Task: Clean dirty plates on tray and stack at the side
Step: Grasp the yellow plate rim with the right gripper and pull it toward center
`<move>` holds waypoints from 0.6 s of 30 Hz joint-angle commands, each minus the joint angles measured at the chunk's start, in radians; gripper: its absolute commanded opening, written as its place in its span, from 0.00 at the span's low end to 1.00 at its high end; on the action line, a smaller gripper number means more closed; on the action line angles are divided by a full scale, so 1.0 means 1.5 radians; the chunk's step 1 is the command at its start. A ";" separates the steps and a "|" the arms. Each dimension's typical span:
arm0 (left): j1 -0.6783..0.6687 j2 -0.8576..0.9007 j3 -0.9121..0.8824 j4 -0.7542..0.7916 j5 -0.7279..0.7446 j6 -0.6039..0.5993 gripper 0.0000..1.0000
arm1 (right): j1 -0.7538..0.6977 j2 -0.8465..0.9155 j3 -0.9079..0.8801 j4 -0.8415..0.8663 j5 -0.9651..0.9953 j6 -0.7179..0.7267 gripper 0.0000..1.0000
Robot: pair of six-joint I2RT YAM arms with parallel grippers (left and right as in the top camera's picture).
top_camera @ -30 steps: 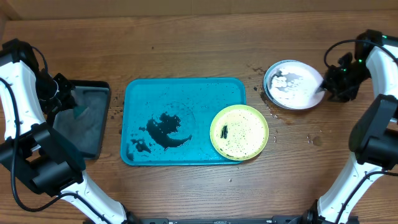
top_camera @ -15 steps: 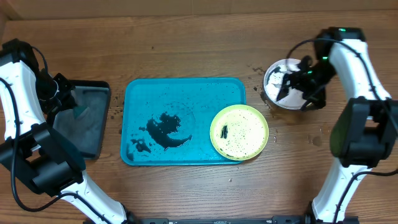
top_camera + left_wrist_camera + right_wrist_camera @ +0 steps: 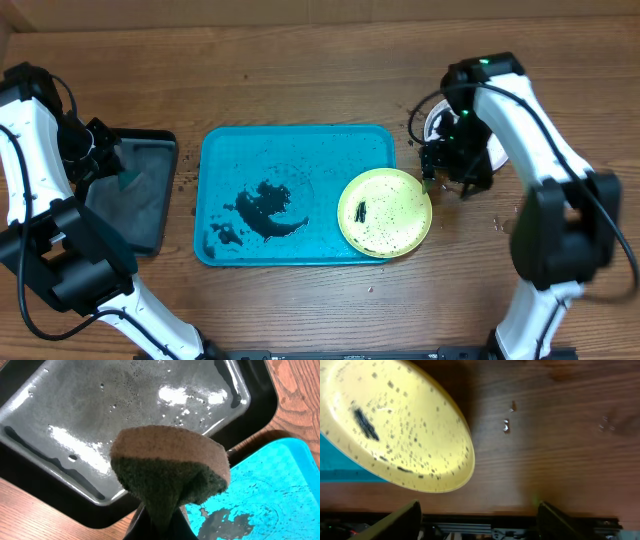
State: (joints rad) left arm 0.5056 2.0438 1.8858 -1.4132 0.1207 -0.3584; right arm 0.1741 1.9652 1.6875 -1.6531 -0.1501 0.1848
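At the left edge of the overhead view, the left gripper (image 3: pixel 156 522) is clamped on a sponge (image 3: pixel 170 465), green scouring face up, and holds it over the wet black tray (image 3: pixel 150 205), probably so it drips there and not on the wood. The turquoise tray (image 3: pixel 300 140) fills the middle of the frame, its long axis running left to right. A black smear (image 3: pixel 265 210) lies in its lower left part; a faint round outline around it may be a light blue plate, though I cannot be sure. The yellow-green plate (image 3: pixel 385 212) lies flat and face up at the tray's lower right corner, overhanging the rim. Being round it has no long axis; its one dark streak runs top to bottom. Just right of it, the right gripper (image 3: pixel 479 519) hovers with fingers spread and empty, apparently lining up on the plate's edge. The white plate (image 3: pixel 433 125) sits off the tray at upper right, largely hidden by that arm.
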 commanded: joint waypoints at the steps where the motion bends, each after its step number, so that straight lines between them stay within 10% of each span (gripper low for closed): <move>1: -0.002 -0.019 -0.001 0.005 0.007 0.015 0.04 | 0.016 -0.155 -0.055 0.020 0.034 0.037 0.80; 18: -0.007 -0.019 -0.001 0.003 0.020 0.015 0.04 | 0.023 -0.248 -0.458 0.455 -0.023 0.122 0.69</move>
State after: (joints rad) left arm 0.5037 2.0438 1.8854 -1.4071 0.1364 -0.3584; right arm 0.2062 1.5898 1.0073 -1.0027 -0.1646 0.3370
